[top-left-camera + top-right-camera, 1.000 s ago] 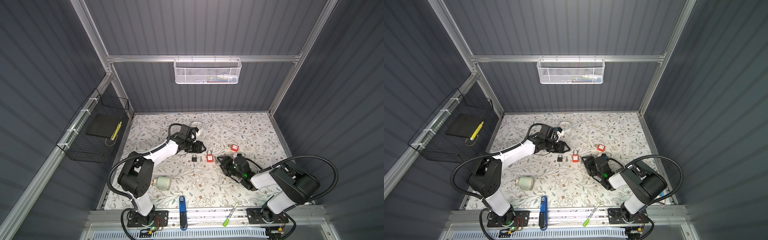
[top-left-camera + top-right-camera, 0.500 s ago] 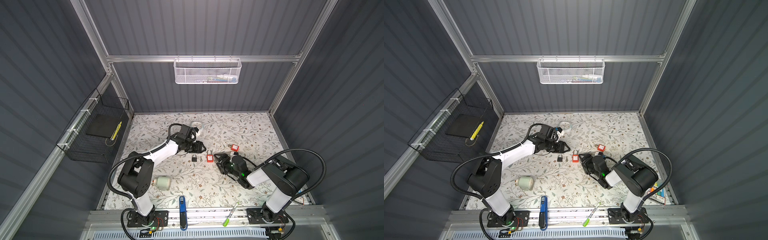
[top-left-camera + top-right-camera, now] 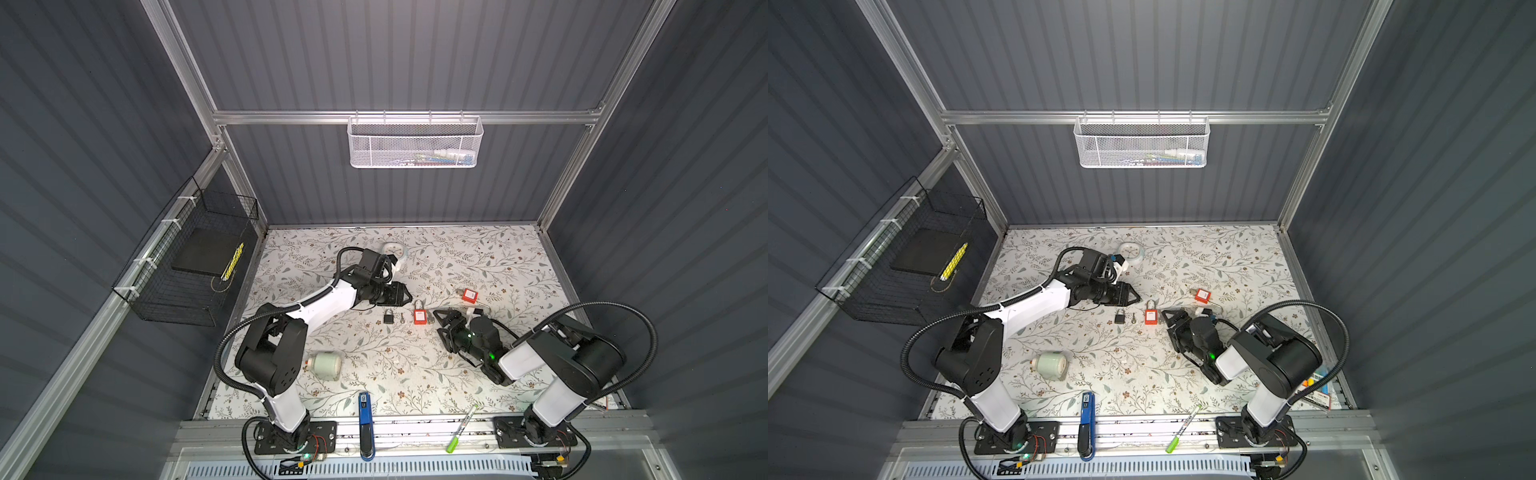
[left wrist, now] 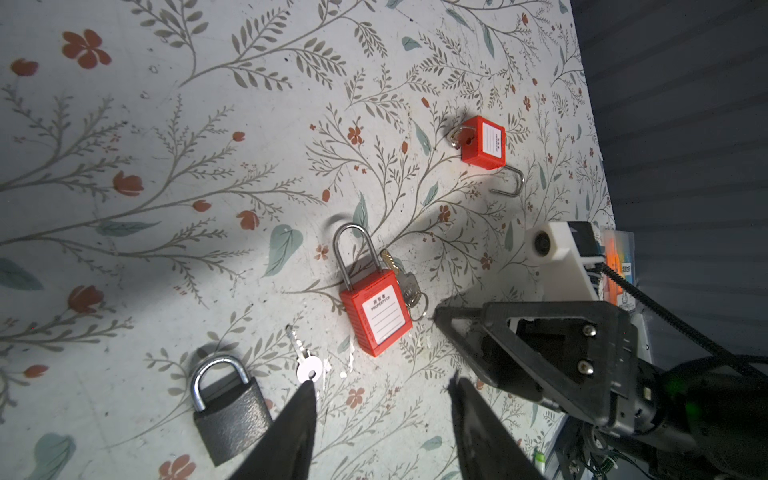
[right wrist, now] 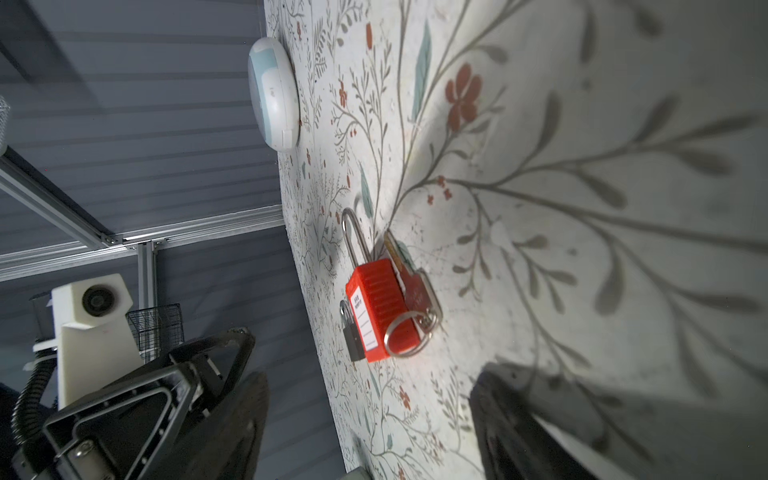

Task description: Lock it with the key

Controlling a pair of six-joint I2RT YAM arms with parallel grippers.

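Observation:
A red padlock [image 3: 420,316] [image 4: 378,318] lies flat on the floral mat, with a ring of keys [image 4: 409,286] [image 5: 415,291] against its side. Left of it lie a small silver key [image 3: 402,319] [image 4: 305,361] and a dark grey padlock [image 3: 388,316] [image 4: 230,411]. My left gripper [image 3: 405,296] [image 4: 380,388] hovers open just behind the grey padlock and silver key, holding nothing. My right gripper [image 3: 440,322] [image 5: 370,415] stands open and empty just right of the red padlock, pointing at it.
A second red padlock [image 3: 469,295] with a swung-out shackle lies further right. A round white dial [image 3: 392,251] and a pale canister [image 3: 326,365] are also on the mat, and a blue tool [image 3: 365,419] and a green pen [image 3: 461,428] lie across its front edge. A black wire basket [image 3: 195,266] hangs on the left wall.
My right gripper has barely moved, but its jaws have spread wider. The left arm and the locks have stayed put.

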